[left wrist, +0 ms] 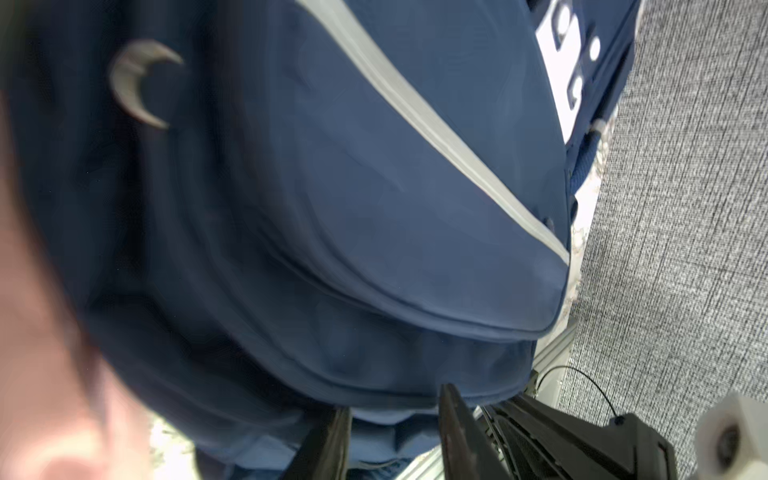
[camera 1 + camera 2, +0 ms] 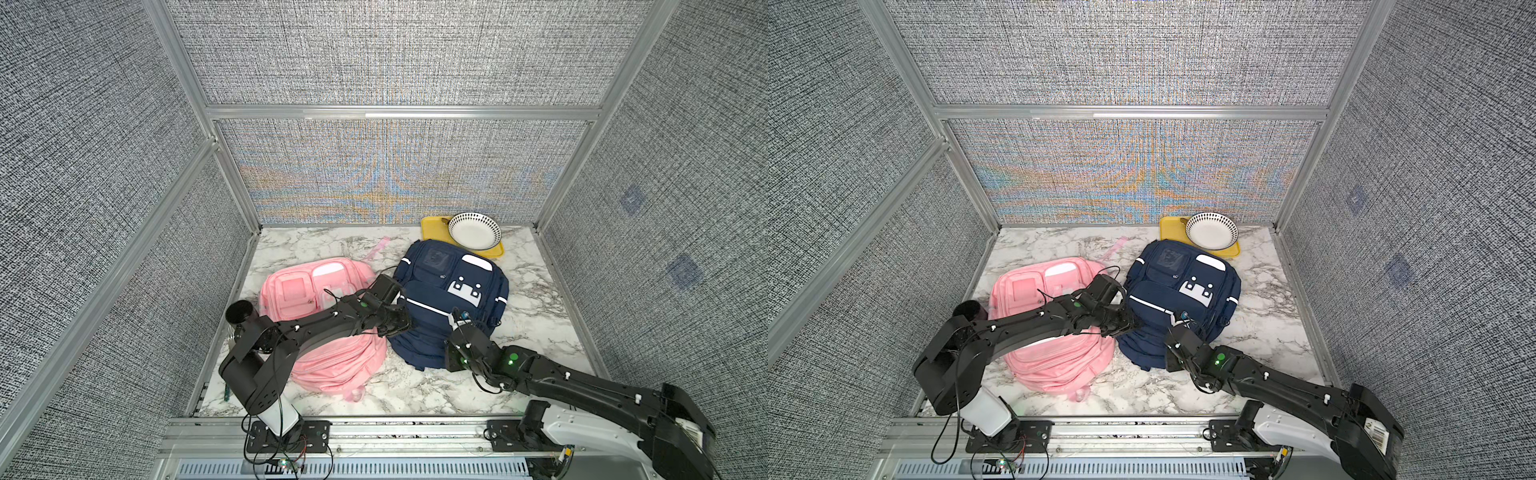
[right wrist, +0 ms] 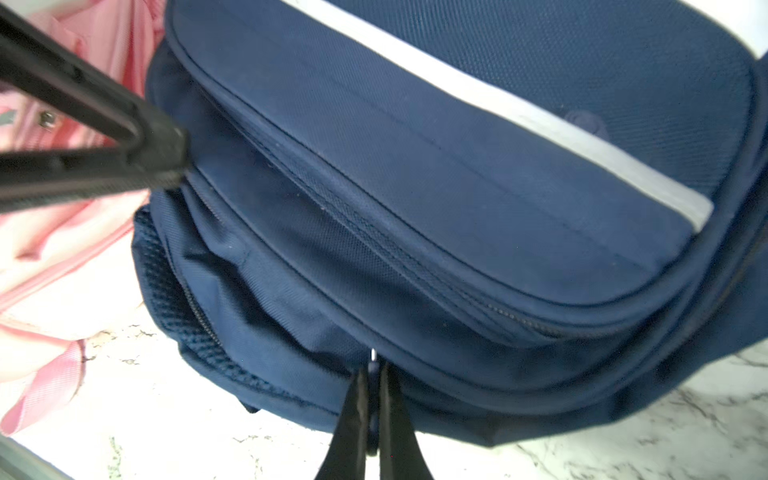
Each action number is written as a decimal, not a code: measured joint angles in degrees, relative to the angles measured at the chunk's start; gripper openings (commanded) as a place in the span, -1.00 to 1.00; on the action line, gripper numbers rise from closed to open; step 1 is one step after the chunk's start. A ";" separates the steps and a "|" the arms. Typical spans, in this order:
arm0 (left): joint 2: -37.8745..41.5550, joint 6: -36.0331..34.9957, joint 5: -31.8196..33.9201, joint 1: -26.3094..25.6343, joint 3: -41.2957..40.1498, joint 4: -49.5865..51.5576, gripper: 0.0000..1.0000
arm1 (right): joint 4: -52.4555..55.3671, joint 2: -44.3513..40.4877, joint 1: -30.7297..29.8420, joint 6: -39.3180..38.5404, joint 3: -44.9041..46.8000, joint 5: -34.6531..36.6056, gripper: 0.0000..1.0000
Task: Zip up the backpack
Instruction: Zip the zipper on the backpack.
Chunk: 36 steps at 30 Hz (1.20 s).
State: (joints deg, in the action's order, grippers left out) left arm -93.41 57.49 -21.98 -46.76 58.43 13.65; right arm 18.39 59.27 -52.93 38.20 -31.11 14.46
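The navy backpack [image 2: 449,291] [image 2: 1183,286] lies flat on the marble table, right of a pink backpack [image 2: 316,286]. In the right wrist view my right gripper [image 3: 374,365] is shut on a small zipper pull [image 3: 374,356] at the near edge of the navy backpack [image 3: 457,166]; in a top view it [image 2: 456,320] sits at that edge. My left gripper [image 2: 399,322] [image 2: 1129,322] is at the backpack's left side. In the left wrist view its fingers [image 1: 395,399] stand apart, open, with a fold of navy fabric [image 1: 374,187] between and behind them.
A yellow tray [image 2: 432,228] holding a white dotted bowl [image 2: 474,230] stands at the back, touching the navy backpack's far end. A pink strip [image 2: 380,245] lies behind the pink backpack [image 3: 62,232]. Grey panel walls enclose the table on three sides.
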 measured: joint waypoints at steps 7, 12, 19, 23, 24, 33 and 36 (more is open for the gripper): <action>-1.31 2.51 0.81 -3.91 2.21 -0.33 -0.16 | -0.39 -0.26 -0.11 -0.85 0.00 -0.15 -1.00; -2.38 4.44 1.49 -4.81 1.92 -0.74 -0.14 | -1.18 -0.13 -0.15 -1.53 0.02 -0.85 -1.00; -2.80 6.03 1.92 -5.25 1.75 -1.62 -0.03 | -1.95 0.07 -0.26 -2.10 0.24 -1.16 -1.00; -2.86 6.67 2.49 -5.33 1.75 -1.77 0.01 | -2.75 -0.26 -0.31 -2.10 0.92 -1.44 -1.00; -2.99 7.04 2.54 -5.33 1.75 -2.01 0.01 | -2.95 -0.50 -0.33 -2.08 1.18 -1.44 -1.00; -5.81 8.09 2.69 -5.33 1.60 -3.80 -0.62 | -2.43 -1.03 -0.37 -2.03 2.01 -1.88 -1.00; -6.10 8.07 2.49 -5.38 1.60 -4.15 -0.63 | -2.75 -1.09 -0.42 -1.84 3.13 -1.90 -1.00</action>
State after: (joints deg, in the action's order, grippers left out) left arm -99.50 65.56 -19.49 -52.14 60.03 9.50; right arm 15.64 58.17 -53.34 36.36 -27.99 12.56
